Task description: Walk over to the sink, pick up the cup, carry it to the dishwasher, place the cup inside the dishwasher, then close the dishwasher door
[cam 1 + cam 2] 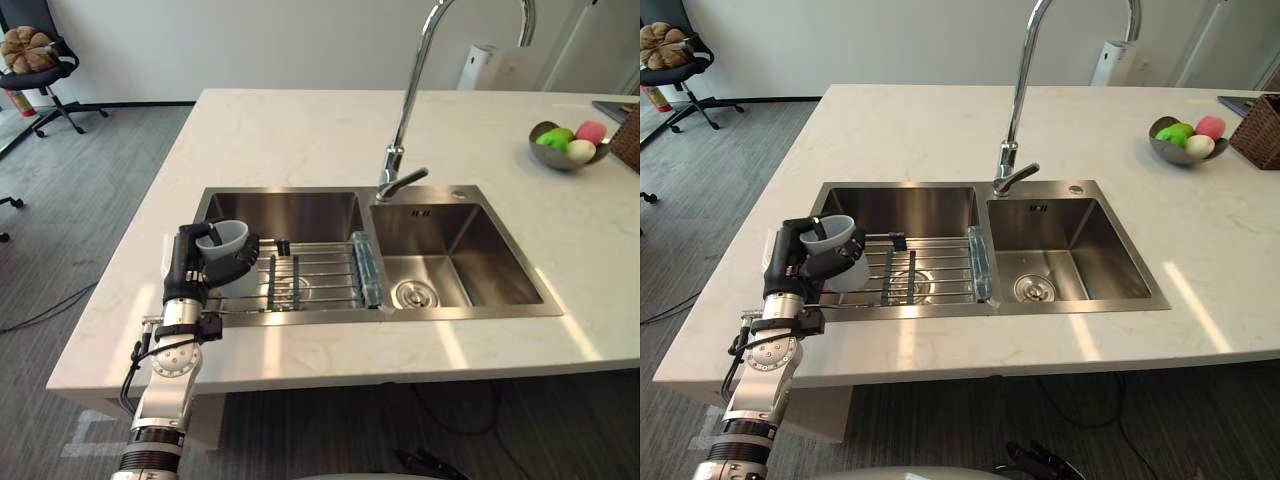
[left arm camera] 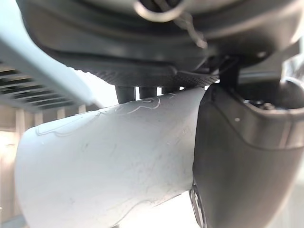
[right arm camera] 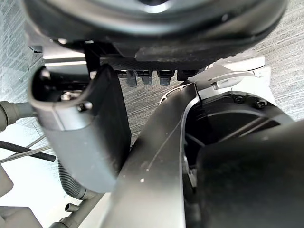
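Left hand (image 1: 203, 263) at lower left of frame has fingers clamped round cup (image 1: 232, 236) over sink (image 1: 290, 215), which looks light, rigid, smooth plastic, best gripped mid-wall

**Sink in the counter, cup at its left end**

The sink (image 1: 450, 313) sat in the counter (image 1: 300, 130), its two basins side by side. The faucet (image 1: 410, 100) stood behind, between them. A rack (image 1: 320, 270) lay across the left basin (image 1: 290, 215). The cup (image 1: 228, 240) was in the left hand (image 1: 195, 265), over the rack's left end. A bowl (image 1: 560, 160) sat at the far right, a basket (image 1: 1255, 130) just beside it.
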Tool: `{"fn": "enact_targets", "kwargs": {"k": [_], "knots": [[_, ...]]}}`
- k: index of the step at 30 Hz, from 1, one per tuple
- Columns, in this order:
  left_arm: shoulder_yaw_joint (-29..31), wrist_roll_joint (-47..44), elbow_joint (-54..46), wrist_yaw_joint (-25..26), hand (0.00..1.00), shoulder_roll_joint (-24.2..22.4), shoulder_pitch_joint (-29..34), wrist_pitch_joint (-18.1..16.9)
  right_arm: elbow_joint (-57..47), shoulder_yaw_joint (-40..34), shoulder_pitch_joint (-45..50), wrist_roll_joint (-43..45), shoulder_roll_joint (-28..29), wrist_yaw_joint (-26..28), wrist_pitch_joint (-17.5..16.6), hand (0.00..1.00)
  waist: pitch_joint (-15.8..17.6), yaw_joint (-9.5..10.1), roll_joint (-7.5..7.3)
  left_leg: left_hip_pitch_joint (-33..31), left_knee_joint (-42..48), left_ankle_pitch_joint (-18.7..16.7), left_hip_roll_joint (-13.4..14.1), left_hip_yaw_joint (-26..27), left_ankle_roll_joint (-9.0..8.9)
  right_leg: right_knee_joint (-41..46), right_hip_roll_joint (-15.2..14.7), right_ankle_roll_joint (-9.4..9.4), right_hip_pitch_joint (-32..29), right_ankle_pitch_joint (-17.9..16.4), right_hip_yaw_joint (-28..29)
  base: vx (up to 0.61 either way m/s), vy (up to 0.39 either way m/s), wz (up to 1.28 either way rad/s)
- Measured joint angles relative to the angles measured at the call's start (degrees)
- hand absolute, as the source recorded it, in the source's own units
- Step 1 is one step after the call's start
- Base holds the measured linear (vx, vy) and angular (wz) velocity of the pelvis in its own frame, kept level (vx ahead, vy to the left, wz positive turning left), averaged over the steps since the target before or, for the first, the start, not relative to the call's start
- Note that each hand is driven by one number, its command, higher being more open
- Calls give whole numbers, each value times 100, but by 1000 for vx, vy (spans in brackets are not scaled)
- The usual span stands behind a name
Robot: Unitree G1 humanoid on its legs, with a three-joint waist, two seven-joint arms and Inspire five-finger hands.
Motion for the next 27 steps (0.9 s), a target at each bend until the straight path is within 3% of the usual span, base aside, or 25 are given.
{"fn": "enact_targets", "kwargs": {"k": [5, 11, 17, 20, 24, 25, 26, 27], "knots": [[350, -55, -1167, 577, 0, -342, 75, -374, -2, -9, 107, 49, 28, -89, -17, 100, -83, 125, -5, -13, -27, 18, -6, -96, 16, 42, -23, 5, 36, -24, -89, -51, -22, 8], [682, 181, -2295, 1140, 0, -647, 255, -589, 1, -155, 207, 44, 151, -266, -34, 100, -241, 174, 54, -25, -27, 36, -14, -220, 23, 39, -27, 6, 98, -43, -204, -15, -22, 10], [558, 999, -2399, 1433, 0, -668, 662, -682, 157, -155, 190, -184, 158, -405, -213, 100, -337, 304, 76, -103, -25, 60, -12, -379, 29, 33, -26, 13, 132, -57, -330, -31, -21, 13], [464, 1332, -2420, 1446, 0, -709, 1218, -443, 244, -158, 138, -503, 135, -438, -318, 100, -329, 311, 91, -266, 6, 142, -34, -783, 65, 137, -57, 28, 188, -156, -704, 3, -29, 66], [462, 1357, -2427, 1443, 0, -1176, 1851, -206, 487, -156, 85, -686, 15, -461, -504, 100, -288, 619, 156, -716, 6, 371, -148, -1801, 136, 528, -202, 94, 292, -532, -1742, -8, -48, 139], [463, 1357, -2459, 1443, 0, -1311, 2056, -205, 617, -156, 68, -685, -32, -476, -610, 100, -262, 757, 197, -918, 5, 468, -233, -2218, 184, 653, -257, 130, 343, -687, -2190, -27, -39, 188], [469, 1356, -2496, 1445, 0, -1404, 2247, -206, 790, -146, -1, -689, -89, -529, -742, 100, -229, 944, 246, -1090, -20, 461, -318, -2456, 448, 773, -320, 126, 404, -828, -2604, -43, -35, 188], [476, 1352, -2507, 1445, 0, -1433, 2333, -205, 888, -142, -43, -696, -100, -561, -769, 100, -227, 1045, 238, -1172, -23, 328, -367, -2301, 869, 801, -382, 152, 446, -845, -2875, -31, -8, 208]]}}
